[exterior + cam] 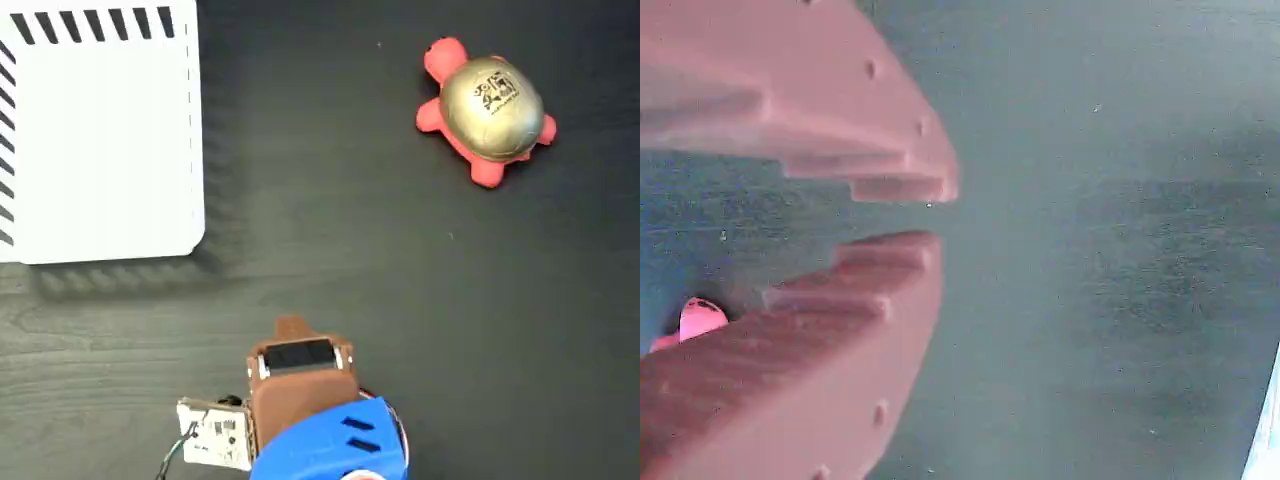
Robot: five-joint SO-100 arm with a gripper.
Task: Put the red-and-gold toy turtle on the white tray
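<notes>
Dark, almost black wood-grain tabletop [400, 290] fills the fixed view from edge to edge. At about two o'clock on it lies the red-and-gold toy turtle [487, 110], a small squishy figure with a red head and red legs under a shiny domed gold shell that bears a black printed logo. Its head points toward eleven o'clock, and it rests flat on the table with bare surface all around it. In the wrist view only a small pink-red scrap of it [698, 320] peeks out at eight o'clock, behind the lower finger.

Well apart from the turtle, at ten o'clock in the fixed view, sits the white tray [100, 150], a large flat rectangle with rounded corners and black diagonal stripes along its top and left edges; its left and top run out of the picture. A pale sliver at the four o'clock edge of the wrist view may be the tray, but that cannot be told.

At six o'clock in the fixed view stands the arm, with a blue housing [335, 440], a brown wrist part and a small circuit board [215, 435] beside it. The reddish-brown gripper [930, 213] shows in the wrist view with its toothed jaws slightly parted, a narrow gap between the tips, nothing held, above the bare table.
</notes>
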